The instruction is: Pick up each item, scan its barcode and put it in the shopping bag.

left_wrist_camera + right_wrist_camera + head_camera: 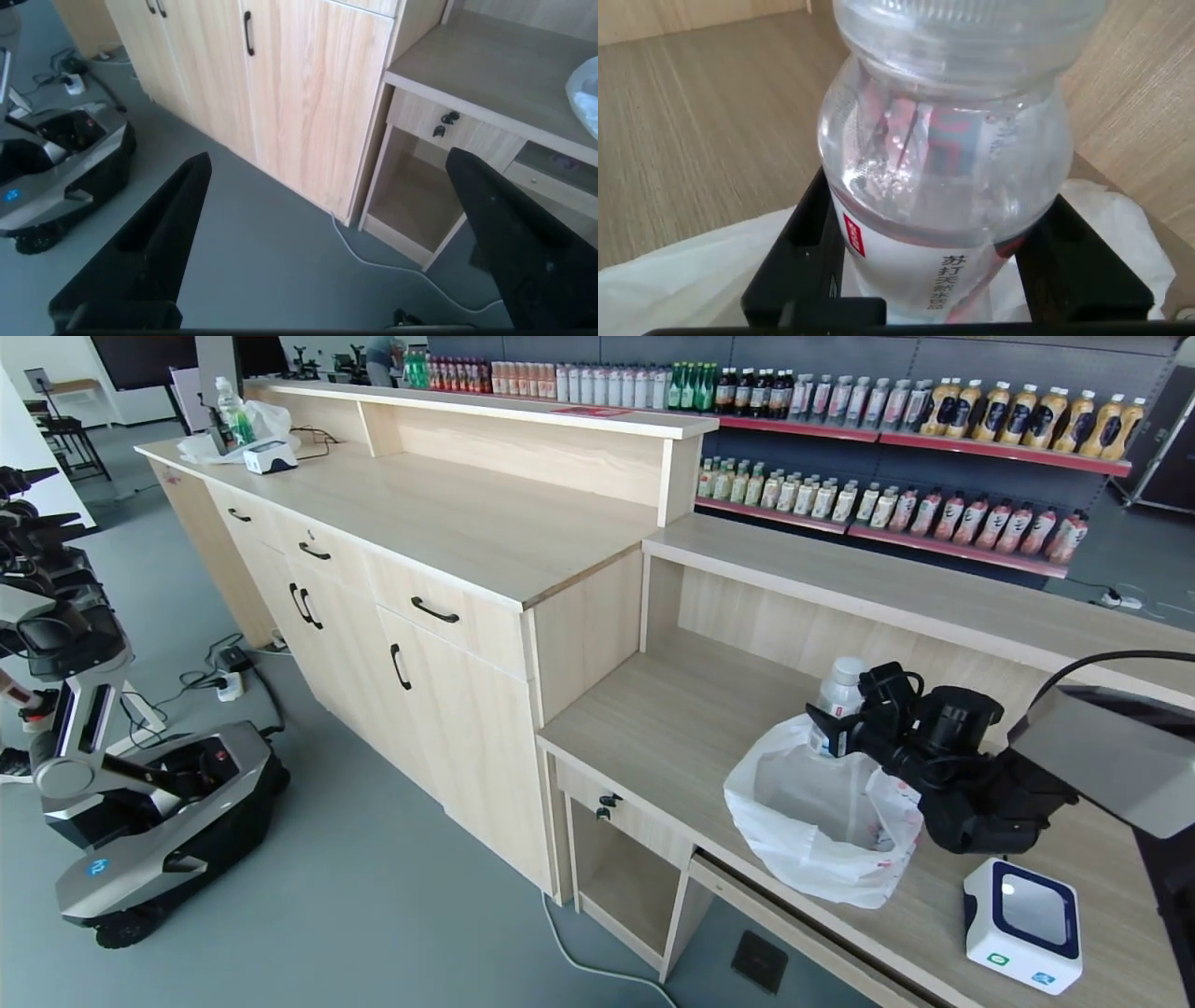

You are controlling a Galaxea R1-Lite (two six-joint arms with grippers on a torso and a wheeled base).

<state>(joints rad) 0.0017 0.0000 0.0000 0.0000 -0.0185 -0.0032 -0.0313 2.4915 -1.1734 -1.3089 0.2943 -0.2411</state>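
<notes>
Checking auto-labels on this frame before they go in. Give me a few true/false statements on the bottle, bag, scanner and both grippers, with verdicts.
1. The right gripper is shut on the bottle. True.
2. The bottle lies flat on the lower counter. False: it is held upright at the mouth of the shopping bag.
3. The scanner stands on the lower counter, beside the shopping bag. True.
4. The left gripper holds a can. False: its fingers are open and empty, over the floor.
</notes>
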